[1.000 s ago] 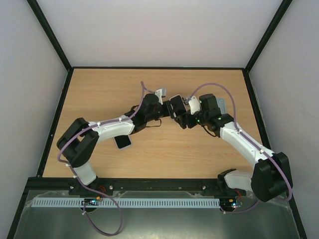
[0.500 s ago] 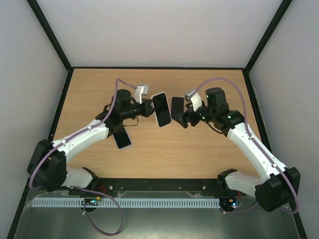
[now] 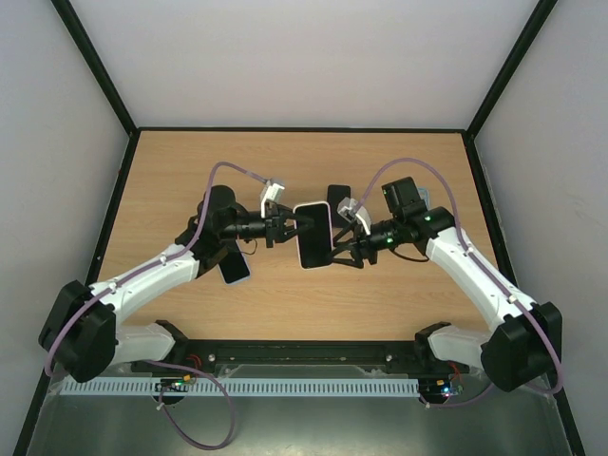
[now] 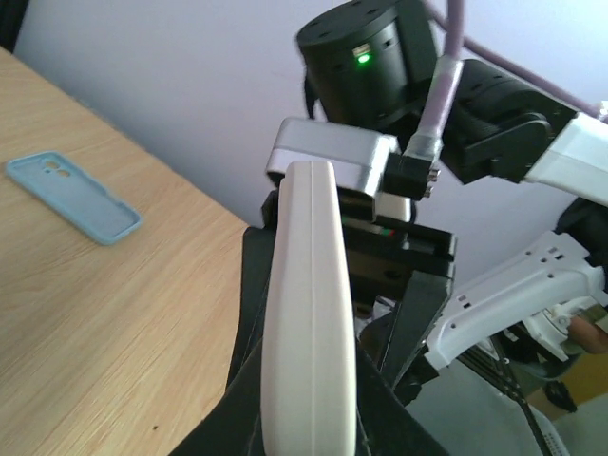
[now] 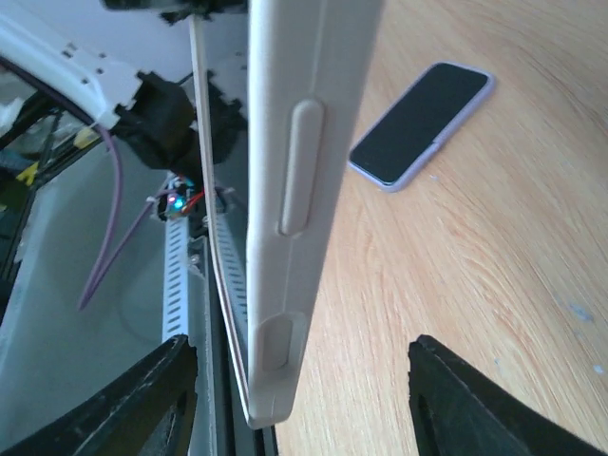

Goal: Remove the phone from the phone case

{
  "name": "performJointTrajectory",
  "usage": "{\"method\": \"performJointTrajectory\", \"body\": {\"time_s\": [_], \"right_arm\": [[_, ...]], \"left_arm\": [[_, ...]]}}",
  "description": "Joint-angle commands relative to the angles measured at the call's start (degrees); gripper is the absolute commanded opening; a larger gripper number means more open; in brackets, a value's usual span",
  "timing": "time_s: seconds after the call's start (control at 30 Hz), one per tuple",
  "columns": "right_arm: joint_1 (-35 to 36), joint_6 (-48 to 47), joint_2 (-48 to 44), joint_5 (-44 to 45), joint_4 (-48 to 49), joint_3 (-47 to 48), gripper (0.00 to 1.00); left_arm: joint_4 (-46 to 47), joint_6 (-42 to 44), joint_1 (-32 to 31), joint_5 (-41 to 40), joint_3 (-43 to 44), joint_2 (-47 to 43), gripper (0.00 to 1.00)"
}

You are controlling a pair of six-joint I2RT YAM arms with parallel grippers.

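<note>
Left gripper [image 3: 282, 228] clamped the white phone case [image 3: 313, 235], held screen-up off the table [image 3: 190, 171]. Right gripper [image 3: 341, 245] straddled it, jaws spread. Should pinch phone only, peel slowly.

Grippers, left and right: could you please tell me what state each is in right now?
Left gripper: shut on the white phone case.
Right gripper: open, its fingers on either side of the case's end with gaps showing.
</note>
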Motion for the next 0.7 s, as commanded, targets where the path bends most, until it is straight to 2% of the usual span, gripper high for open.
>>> {"method": "performJointTrajectory", "body": {"time_s": [0.0, 0.2, 0.3, 0.33, 0.37, 0.4, 0.43, 0.53, 0.67], "right_arm": [[0.4, -2.2, 0.1, -9.3, -0.9, -0.8, 0.56], [0.5, -3.4, 0.5, -12.4, -1.9, -0.5, 0.15], [0.5, -3.1, 0.6, -12.4, -2.6, 0.2, 0.02], [0.5, -3.0, 0.6, -11.7, -3.0, 0.6, 0.02], [0.5, -3.1, 0.7, -10.6, -3.5, 1.2, 0.02], [0.5, -3.3, 0.9, -9.2, -4.7, 1.8, 0.02], [0.5, -4.2, 1.0, -7.0, -6.0, 2.5, 0.02], [0.5, -7.8, 1.4, -3.5, -10.2, 4.0, 0.02], [0.5, -11.3, 2.5, -3.0, -14.6, 5.0, 0.02]], "left_arm": [[12.9, -3.0, -1.0, 4.0, -0.5, 0.3, 0.03], [14.1, -3.1, -2.3, 3.7, -1.0, 0.5, 0.03], [11.1, -0.9, -2.3, 3.6, -0.6, -0.2, 0.05], [8.9, 0.8, -2.3, 3.3, -0.1, -0.4, 0.15], [5.3, 3.2, -2.3, 2.9, 0.6, -0.9, 0.33], [1.8, 5.7, -2.3, 2.5, 1.3, -1.3, 0.46], [-1.8, 7.9, -2.3, 2.2, 1.9, -1.7, 0.51], [-11.4, 13.8, -2.6, 1.2, 3.5, -2.4, 0.54], [-14.8, 16.6, -3.7, 1.5, 3.9, -2.5, 0.5]]}}
